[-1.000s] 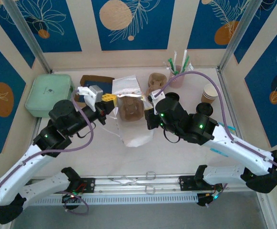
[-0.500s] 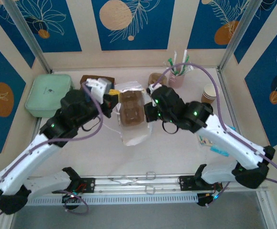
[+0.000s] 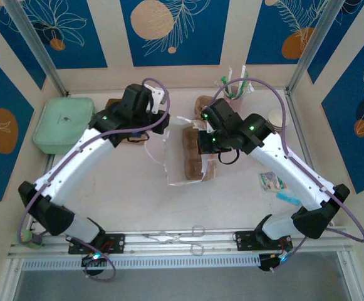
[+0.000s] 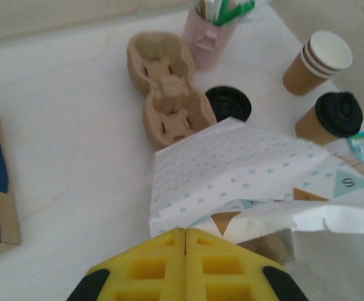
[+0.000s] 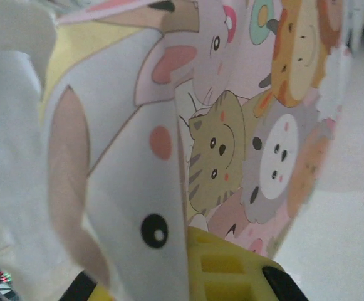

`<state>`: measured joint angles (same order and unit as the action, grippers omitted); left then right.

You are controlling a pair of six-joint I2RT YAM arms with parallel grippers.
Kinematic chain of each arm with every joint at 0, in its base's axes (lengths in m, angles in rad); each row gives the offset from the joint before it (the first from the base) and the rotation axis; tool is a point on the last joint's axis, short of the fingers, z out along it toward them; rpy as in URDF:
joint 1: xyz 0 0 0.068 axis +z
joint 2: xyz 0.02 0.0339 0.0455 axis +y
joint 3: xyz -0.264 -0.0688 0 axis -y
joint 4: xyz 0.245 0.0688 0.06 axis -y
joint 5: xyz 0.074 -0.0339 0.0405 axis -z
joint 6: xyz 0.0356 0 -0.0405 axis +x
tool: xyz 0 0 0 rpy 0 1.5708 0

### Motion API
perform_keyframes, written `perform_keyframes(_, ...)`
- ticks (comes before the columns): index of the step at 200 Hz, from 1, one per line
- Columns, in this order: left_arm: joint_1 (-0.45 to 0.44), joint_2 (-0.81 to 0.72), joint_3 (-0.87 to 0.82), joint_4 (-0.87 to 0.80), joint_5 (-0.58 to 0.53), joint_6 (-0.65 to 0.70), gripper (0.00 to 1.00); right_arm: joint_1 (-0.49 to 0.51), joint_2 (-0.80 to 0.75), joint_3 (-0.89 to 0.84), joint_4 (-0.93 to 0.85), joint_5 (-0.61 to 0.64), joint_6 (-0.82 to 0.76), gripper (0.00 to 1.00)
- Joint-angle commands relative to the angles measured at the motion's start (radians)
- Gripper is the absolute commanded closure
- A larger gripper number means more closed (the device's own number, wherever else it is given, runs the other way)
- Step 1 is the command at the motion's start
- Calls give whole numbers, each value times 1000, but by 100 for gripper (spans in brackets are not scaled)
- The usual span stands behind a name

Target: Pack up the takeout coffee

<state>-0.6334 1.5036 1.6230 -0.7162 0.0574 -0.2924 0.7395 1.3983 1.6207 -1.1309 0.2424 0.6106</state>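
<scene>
A paper bag is held at its rim between two robot arms: the left hand appears pinched shut on the heart-printed edge, and the right hand is clamped on the cartoon-animal wall. The takeout coffee, lid on, is seen standing on the table just beyond the bag, not yet packed. If the hands are drawn apart, the thin paper could be torn or pulled from a pinch; if one is freed for the cup, the mouth may sag shut. Only a letter "S" on a triangular tag can be read
</scene>
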Motion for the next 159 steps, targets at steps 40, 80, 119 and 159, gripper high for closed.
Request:
perform_keyframes(40, 47, 64, 57, -59, 110, -73, 100, -84, 19, -31, -36, -98, -9, 100)
perform_keyframes(80, 49, 60, 70, -28, 149, -76, 72, -108, 43, -34, -34, -143, -21, 100)
perform_keyframes(119, 51, 19, 59, 16, 138, -73, 49, -157, 65, -27, -17, -207, -29, 99)
perform_keyframes(159, 61, -48, -8, 90, 120, -73, 38, -211, 121, -6, -22, -265, -63, 91)
